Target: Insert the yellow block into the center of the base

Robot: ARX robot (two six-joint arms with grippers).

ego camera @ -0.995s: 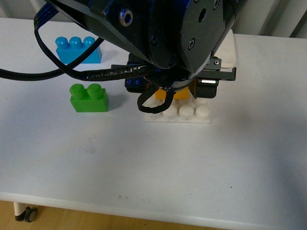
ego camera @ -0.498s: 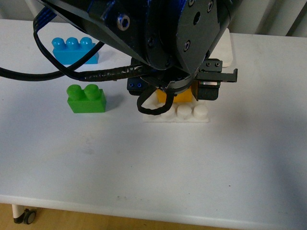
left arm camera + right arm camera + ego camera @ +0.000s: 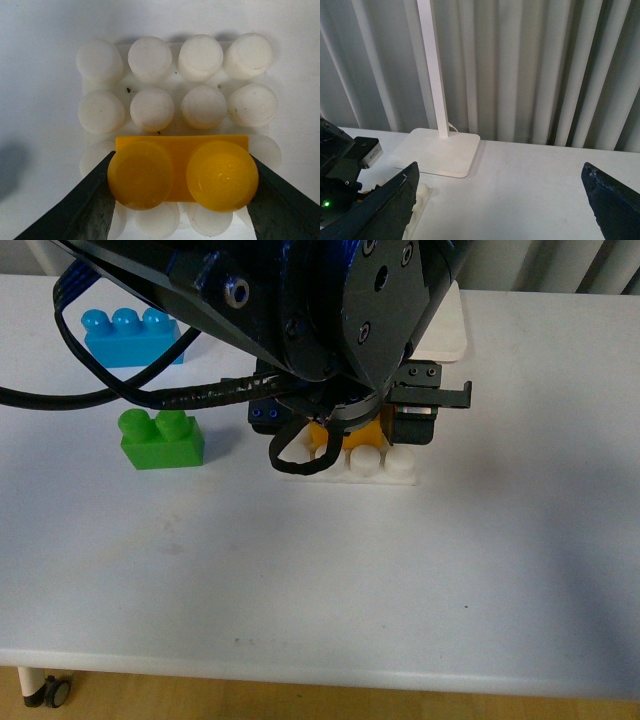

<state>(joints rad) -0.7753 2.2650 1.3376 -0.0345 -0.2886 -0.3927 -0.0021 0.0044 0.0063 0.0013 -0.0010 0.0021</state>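
Left wrist view, lower half: the left gripper is clamped on the ends of the yellow block, long axis running across the base, over the third stud row, off centre toward frame bottom.

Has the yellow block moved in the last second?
Yes. Held in the left pincer, the yellow block has come down closer to the base's front studs.
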